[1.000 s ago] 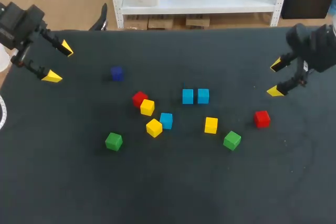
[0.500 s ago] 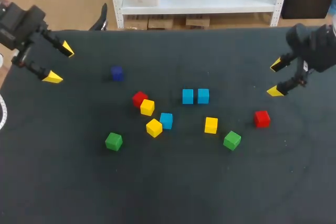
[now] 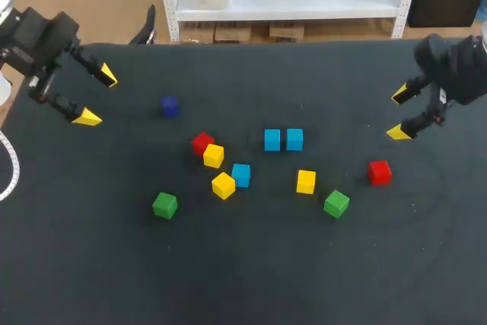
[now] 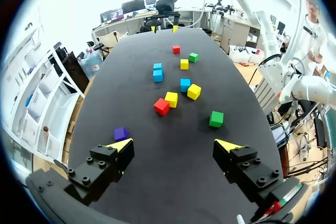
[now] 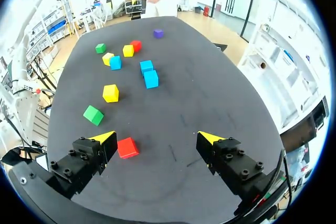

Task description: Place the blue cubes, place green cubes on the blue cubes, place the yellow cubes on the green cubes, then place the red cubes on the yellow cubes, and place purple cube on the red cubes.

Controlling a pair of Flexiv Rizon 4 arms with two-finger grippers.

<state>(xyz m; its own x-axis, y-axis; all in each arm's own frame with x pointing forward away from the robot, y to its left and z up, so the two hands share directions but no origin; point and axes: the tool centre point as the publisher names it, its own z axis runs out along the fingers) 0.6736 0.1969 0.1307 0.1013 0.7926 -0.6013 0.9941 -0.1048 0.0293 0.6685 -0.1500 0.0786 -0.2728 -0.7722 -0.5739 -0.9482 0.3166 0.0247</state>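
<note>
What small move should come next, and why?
Probably swing the left hand toward the lone blue cube beside the yellow cube. It and the right hand hang open and empty, nothing is stacked, and blue goes down first; the other two blue cubes sit side by side.

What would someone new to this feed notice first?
Bright small cubes lie scattered, none stacked, on the black table: a pair of light blue cubes side by side in the middle, a dark purple cube alone toward the far left. The left gripper and right gripper, yellow-tipped, hang open and empty at the table's sides.
</note>
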